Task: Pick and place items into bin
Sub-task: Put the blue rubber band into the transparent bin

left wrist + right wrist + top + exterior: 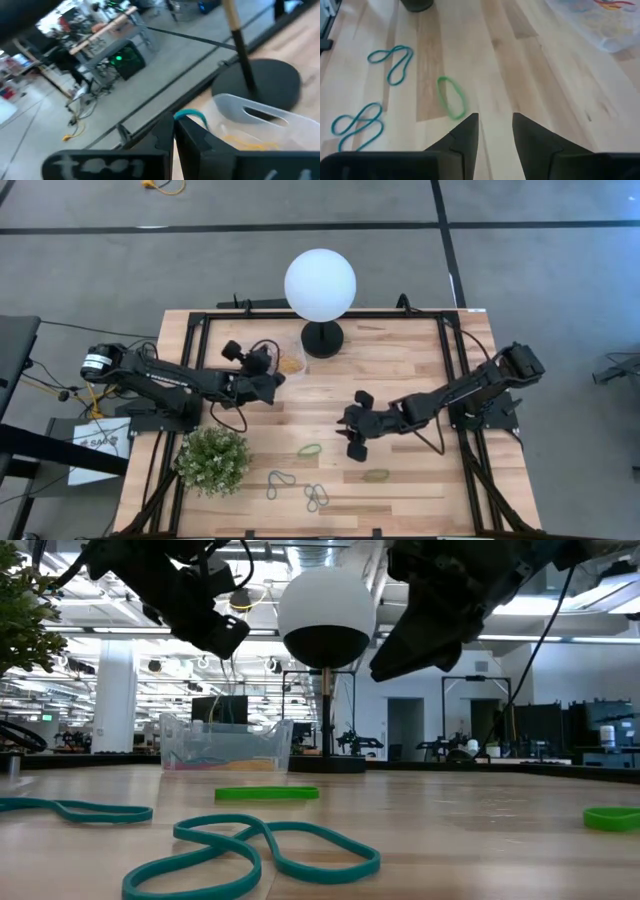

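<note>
The bin [291, 361], a clear tub with coloured bands inside, stands left of the lamp's base; it also shows in the low view [225, 745]. My left gripper [277, 380] hovers at the bin's near left side, shut on a teal rubber band [192, 116]. My right gripper [352, 438] is open above the table's middle, nothing between its fingers [465, 132]. Just ahead of it a green band [451, 97] lies flat on the wood. Another green band [376, 475] and two teal bands [280, 480] [316, 498] lie nearer the front edge. My left gripper pinches the teal band between its two fingers. Only a small curved bit of the loop [195, 115] sticks out past the fingertips; the remainder is hidden between them. The fingers point nearly level toward the bin, and the band is lifted clear of the table.
A white globe lamp [320, 281] on a black base [322, 338] stands at the far middle, right beside the bin. A green leafy plant [212, 460] sits at the near left. Bare wood lies between my right gripper and the right edge.
</note>
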Motion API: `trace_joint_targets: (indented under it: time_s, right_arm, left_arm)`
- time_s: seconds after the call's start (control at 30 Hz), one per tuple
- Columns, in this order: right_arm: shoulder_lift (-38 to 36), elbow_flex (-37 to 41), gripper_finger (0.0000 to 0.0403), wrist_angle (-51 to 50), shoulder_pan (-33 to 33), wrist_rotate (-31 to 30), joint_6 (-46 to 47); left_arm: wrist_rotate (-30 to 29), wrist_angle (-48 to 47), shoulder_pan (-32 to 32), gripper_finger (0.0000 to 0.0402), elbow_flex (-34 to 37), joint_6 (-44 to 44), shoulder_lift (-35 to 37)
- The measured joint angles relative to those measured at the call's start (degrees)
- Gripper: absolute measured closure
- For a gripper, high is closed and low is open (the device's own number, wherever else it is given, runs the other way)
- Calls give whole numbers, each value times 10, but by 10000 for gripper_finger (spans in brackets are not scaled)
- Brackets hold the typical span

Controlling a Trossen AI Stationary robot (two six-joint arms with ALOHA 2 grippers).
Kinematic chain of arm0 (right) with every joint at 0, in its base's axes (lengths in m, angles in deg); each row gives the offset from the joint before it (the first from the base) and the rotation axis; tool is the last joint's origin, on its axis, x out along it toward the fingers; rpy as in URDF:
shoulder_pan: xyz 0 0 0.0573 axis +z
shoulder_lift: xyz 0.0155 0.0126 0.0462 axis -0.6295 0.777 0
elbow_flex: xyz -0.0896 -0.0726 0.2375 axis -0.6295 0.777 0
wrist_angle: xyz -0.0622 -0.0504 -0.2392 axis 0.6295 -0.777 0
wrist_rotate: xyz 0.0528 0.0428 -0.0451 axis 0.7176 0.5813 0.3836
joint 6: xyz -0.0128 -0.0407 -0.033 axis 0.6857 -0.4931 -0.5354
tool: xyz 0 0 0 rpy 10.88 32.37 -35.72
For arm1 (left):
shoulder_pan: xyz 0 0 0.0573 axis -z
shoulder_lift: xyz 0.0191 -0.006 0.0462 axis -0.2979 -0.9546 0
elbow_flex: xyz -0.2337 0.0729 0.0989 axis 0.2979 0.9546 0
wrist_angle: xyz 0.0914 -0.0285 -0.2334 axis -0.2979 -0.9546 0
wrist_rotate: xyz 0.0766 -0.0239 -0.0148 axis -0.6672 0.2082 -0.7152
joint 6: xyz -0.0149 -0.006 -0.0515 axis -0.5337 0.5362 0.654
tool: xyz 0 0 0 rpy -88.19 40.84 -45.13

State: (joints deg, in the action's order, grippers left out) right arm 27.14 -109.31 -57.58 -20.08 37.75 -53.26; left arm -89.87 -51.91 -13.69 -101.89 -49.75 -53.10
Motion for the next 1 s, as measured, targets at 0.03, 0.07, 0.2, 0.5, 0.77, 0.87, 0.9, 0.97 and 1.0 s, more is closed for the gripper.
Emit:
trace_joint_targets:
  time_s: [0.03,0.07,0.2,0.5,0.77,0.87,0.9,0.97,1.0]
  right_arm:
    - [0,0,287,0,3,0,0]
    - [0,0,287,0,5,0,0]
    - [0,1,287,1,10,0,0]
    - [0,1,287,1,9,1,0]
    - [0,1,287,1,9,2,0]
    - [0,1,287,1,9,2,0]
    - [0,1,287,1,9,2,0]
    - [0,1,287,1,9,2,0]
    - [0,1,287,1,9,2,0]
  left_arm:
    - [-10,0,0,401,0,7,0]
    - [-18,-1,-2,401,0,13,0]
    - [-2,-6,-15,401,0,22,0]
    - [183,-166,-77,398,0,126,0]
    - [195,-247,-103,335,0,193,0]
    - [195,-242,-103,304,0,193,0]
    - [195,-240,-103,295,0,193,0]
    - [195,-235,-103,281,0,193,0]
    - [195,-229,-102,275,0,193,0]
